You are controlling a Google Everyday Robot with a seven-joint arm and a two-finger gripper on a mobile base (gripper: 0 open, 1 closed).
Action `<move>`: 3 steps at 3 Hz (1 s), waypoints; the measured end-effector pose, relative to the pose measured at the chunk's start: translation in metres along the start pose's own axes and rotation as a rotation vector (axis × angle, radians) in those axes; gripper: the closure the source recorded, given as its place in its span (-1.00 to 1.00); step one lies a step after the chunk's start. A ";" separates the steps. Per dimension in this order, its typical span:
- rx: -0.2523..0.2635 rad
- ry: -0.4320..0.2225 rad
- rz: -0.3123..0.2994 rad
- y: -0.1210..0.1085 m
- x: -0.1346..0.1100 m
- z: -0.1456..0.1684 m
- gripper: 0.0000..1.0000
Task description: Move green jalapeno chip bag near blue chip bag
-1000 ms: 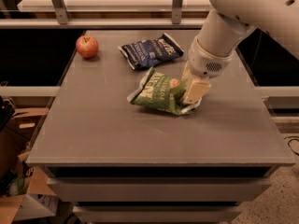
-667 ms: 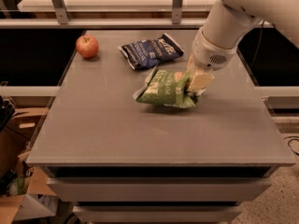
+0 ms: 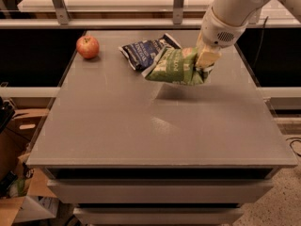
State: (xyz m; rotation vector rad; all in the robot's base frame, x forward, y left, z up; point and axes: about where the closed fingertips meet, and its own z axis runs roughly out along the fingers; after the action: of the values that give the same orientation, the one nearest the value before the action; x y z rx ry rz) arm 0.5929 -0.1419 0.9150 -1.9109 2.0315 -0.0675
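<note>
A: Where is the green jalapeno chip bag (image 3: pixel 174 67)?
B: Held above the table (image 3: pixel 141 135), casting a shadow on it. The end effector (image 3: pixel 205 62) has its fingers closed on the bag's right end. The bag's left tip overlaps the blue chip bag (image 3: pixel 140 52) near the far edge.
A: Room to move?
B: Open grey surface runs to the front edge; an apple (image 3: pixel 88 46) sits far left

Warm, dimmish light from overhead. Bright band beyond table (image 3: pixel 155 126) far edge. Pale sheen at surface centre. Gripper (image 3: pixel 207 60) near far right corner clamps green jalapeno chip bag (image 3: pixel 174 67) clear of surface; soft shadow beneath. Black recesses beyond left and right edges.
</note>
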 end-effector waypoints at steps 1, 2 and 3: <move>0.066 0.009 0.057 -0.031 0.002 -0.003 1.00; 0.112 0.013 0.119 -0.059 0.003 0.003 1.00; 0.138 0.030 0.179 -0.085 0.007 0.016 0.62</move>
State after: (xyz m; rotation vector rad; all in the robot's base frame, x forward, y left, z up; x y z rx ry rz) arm 0.6789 -0.1529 0.9219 -1.6484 2.1484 -0.1874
